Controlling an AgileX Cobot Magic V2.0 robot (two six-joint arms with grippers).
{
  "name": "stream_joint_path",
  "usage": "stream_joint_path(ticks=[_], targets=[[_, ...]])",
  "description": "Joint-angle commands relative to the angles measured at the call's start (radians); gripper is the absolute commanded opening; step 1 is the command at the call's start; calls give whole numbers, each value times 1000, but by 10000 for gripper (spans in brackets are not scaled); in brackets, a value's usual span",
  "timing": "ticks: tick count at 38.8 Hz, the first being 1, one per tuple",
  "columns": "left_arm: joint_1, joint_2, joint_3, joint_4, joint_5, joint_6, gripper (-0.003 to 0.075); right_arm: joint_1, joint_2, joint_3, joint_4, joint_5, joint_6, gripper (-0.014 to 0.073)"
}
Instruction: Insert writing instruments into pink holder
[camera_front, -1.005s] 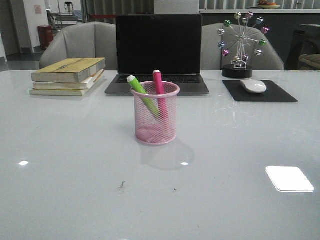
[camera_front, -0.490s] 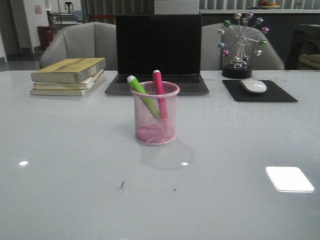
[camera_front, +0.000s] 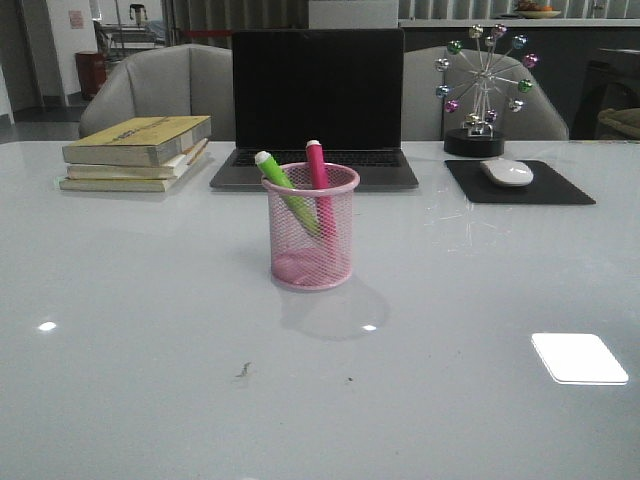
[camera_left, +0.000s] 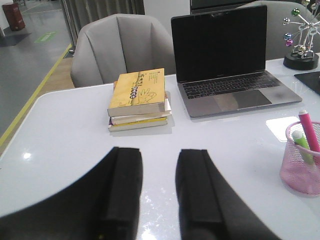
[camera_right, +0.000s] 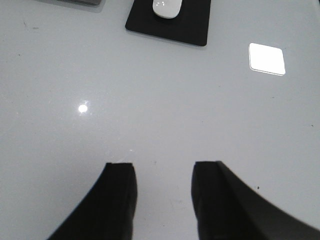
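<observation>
The pink cup (camera_front: 311, 226) stands in the middle of the table (camera_front: 150, 330), with the green marker (camera_front: 285, 190) and pink marker (camera_front: 319, 180) leaning inside. Both arms' jaws are apart and hold nothing. Behind the cup sits a laptop (camera_front: 318, 105).

A glossy white table (camera_front: 150, 300) carried everything. A pink mesh cup (camera_front: 311, 240) stood near its middle. Along the far edge lay a stack of books (camera_front: 137, 152) to the left, an open laptop (camera_front: 315, 105) behind the cup, and a black mouse pad (camera_front: 520, 185) to the right. A small ferris-wheel ornament (camera_front: 482, 90) stood just behind the pad. Ceiling lights reflected off the tabletop.
</observation>
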Motion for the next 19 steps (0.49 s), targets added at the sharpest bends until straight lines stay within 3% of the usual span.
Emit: stream_joint_path(ticks=[1, 19], targets=[[3, -2, -30, -7, -96, -1, 259, -8, -13, -27, -5, -70, -8, 395], [3, -2, -30, -7, -170, -1, 258, -8, -13, -27, 121, -63, -8, 393]])
